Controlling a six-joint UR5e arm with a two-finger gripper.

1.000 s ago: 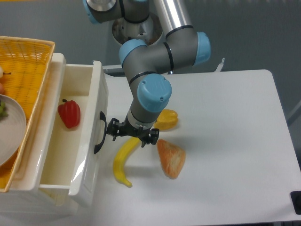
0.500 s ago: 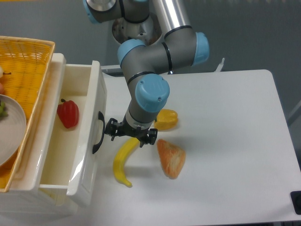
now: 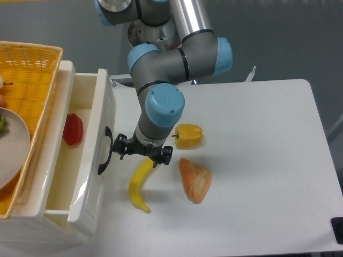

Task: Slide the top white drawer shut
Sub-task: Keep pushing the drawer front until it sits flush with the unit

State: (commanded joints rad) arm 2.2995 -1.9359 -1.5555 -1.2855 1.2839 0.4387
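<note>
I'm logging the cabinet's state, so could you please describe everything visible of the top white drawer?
The top white drawer is a glossy white plastic box, partly open, with a curved black handle on its front. A red pepper lies inside. The gripper sits right by the handle; contact cannot be confirmed. A yellow wicker basket overhangs its rear.

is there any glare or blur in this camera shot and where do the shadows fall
Fixed camera view: sharp throughout, no visible motion blur; a bright glare streak runs along the glossy white plastic top drawer; soft shadows sit under the yellow banana and beside the orange bread piece on the white table.
</note>
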